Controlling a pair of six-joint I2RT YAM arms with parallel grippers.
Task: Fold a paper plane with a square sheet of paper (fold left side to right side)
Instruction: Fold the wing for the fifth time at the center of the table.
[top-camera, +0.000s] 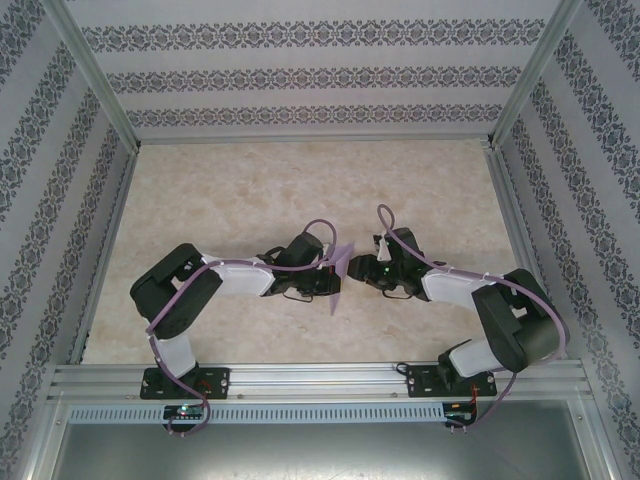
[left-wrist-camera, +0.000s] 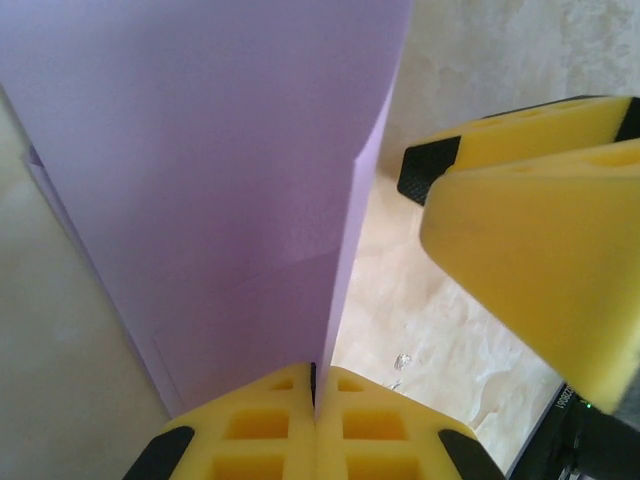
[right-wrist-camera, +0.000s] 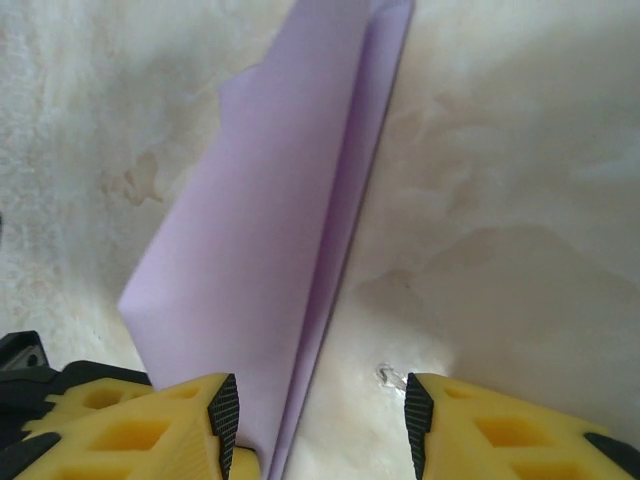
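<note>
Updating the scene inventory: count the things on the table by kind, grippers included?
Lilac paper plane: 1
Grippers: 2 (left gripper shut on the plane, right gripper open)
Total: 3

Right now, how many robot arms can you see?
2. The left arm is at the left, with the left end effector shut on the purple paper plane. The right arm is at the right, with the right end effector open.

Cream marbled table (top-camera: 250, 190), metal rail (top-camera: 320, 378) along near edge, arm bases (top-camera: 185, 383) bolted there
</note>
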